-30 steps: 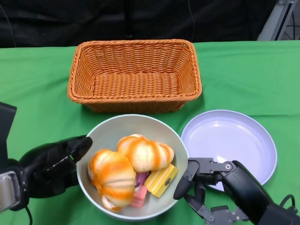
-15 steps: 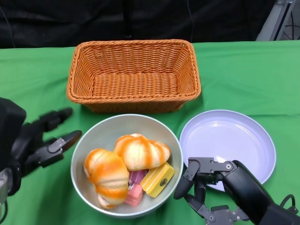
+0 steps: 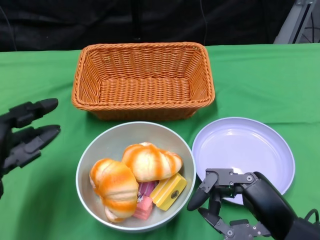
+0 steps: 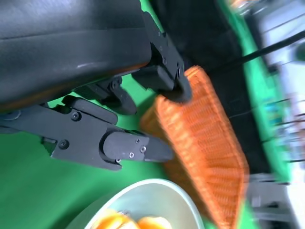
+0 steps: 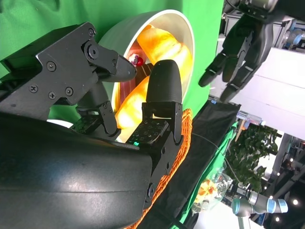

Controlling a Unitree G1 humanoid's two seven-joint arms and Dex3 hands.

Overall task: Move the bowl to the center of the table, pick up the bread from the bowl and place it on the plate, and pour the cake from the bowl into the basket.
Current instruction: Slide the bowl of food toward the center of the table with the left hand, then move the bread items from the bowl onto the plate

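The left hand [image 3: 25,137] hovers with fingers spread and nothing in them, well apart from the bowl [image 3: 100,145], which sits near the table's middle, in front of the basket [image 3: 143,80]. So the bread looks like the step in hand. Beyond the left fingertips lie two bread rolls [image 3: 132,175] side by side in the bowl, one nearer that hand, one resting partly on the cake pieces [image 3: 162,192] (yellow and pink blocks, tucked low against the wall nearer the right hand).

The right hand [image 3: 235,200] is just beside the bowl's rim, its fingers apart and empty, lying over the near edge of the plate [image 3: 250,145]. It is probably the better one for the pick: lift the roll closest to its fingertips from above, fingers closing around the roll's width, and keep clear of the cake beneath.

The bowl's rim stands between fingers and roll, so a low sideways reach could shove the bowl.
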